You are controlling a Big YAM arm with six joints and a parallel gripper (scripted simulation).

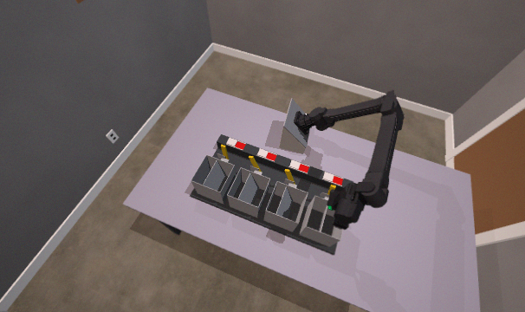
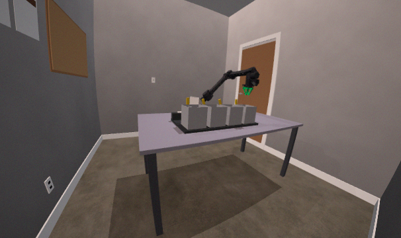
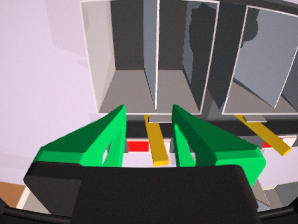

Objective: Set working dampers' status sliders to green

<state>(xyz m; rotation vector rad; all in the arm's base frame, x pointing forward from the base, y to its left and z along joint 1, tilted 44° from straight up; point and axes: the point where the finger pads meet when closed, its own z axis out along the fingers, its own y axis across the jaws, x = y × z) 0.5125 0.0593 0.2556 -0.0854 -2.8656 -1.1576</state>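
1. A plain indoor room, most like a small office or test room: grey painted walls [image 2: 161,49] with white skirting [image 1: 167,100] running round the floor.
2. A brown door [image 2: 258,82] in a white frame stands in one wall.
3. A cork-coloured noticeboard [image 2: 67,46] hangs on the dark side wall, with pale panels beside it.
4. Wall sockets [image 2: 48,184] sit low down.
5. A dark shadow [image 2: 194,195] lies under a four-legged lilac bench [image 2: 161,137].

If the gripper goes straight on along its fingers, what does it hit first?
Likely the open box of the end damper: in the wrist view it lies beyond the green fingertips of the part-open, empty gripper. Depth is unclear; the gripper hangs well above.
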